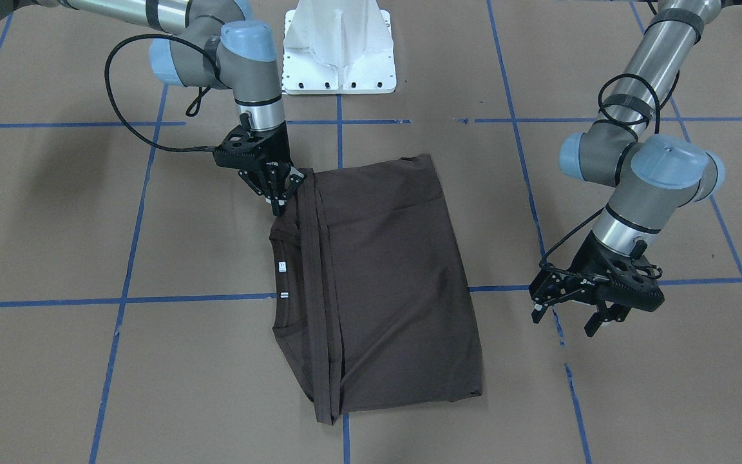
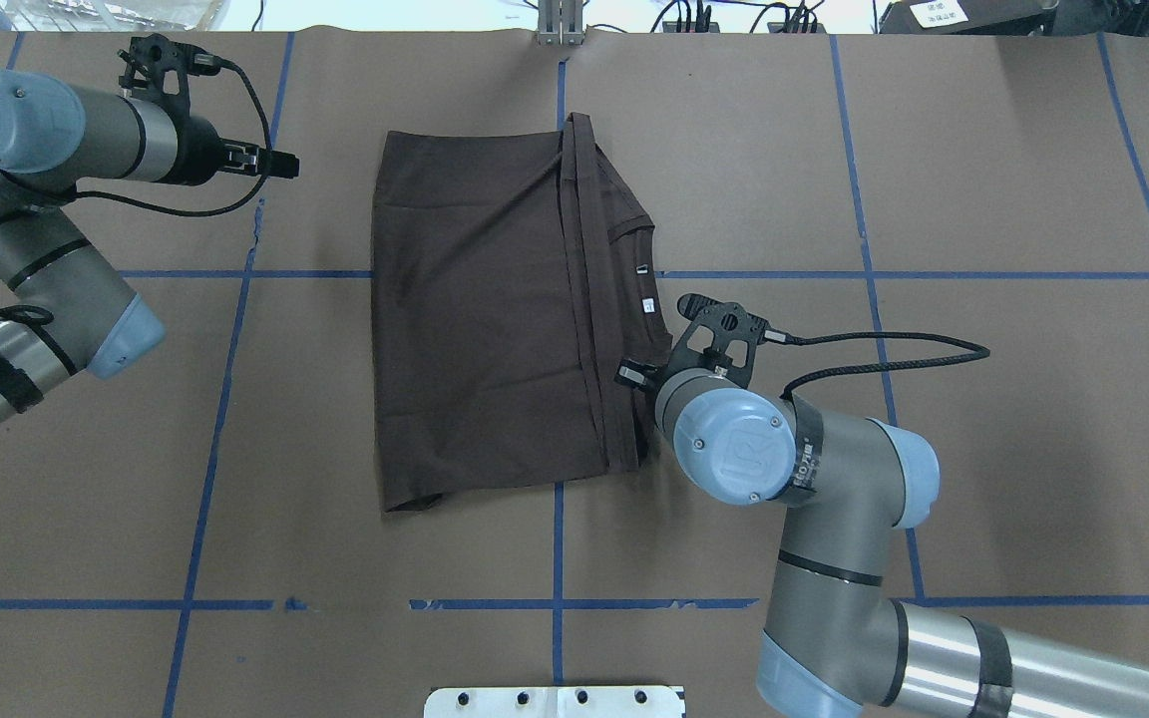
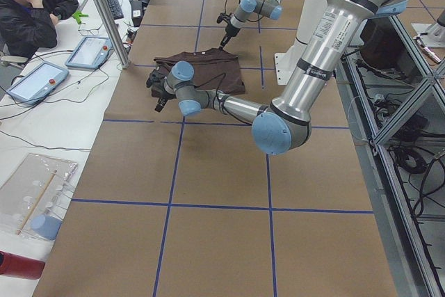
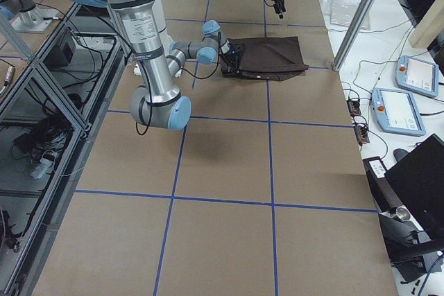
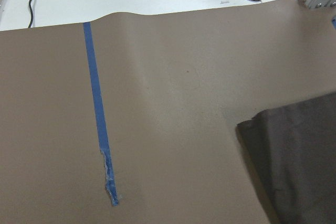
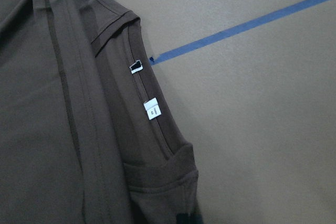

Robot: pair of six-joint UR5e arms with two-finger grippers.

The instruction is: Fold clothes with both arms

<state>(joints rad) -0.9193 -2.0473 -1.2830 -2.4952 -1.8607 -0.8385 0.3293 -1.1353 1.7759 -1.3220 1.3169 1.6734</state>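
The dark brown T-shirt (image 1: 390,283) (image 2: 475,319) lies flat on the brown table, folded into a rectangle with a long folded strip (image 1: 319,290) running beside the collar side. Its collar and white labels (image 6: 152,109) face the robot's right. My right gripper (image 1: 279,207) (image 2: 627,375) points down at the shirt's near collar-side corner, fingers together on the fabric edge. My left gripper (image 1: 565,321) (image 2: 285,165) hovers open over bare table beyond the shirt's opposite side, holding nothing. The left wrist view shows only a shirt corner (image 5: 299,161).
The white base pedestal (image 1: 339,51) (image 2: 555,701) stands at the robot's edge of the table. Blue tape lines (image 1: 216,298) grid the brown surface. A seated person (image 3: 28,12), tablets (image 3: 90,50) and an aluminium post (image 3: 104,12) are beyond the far edge.
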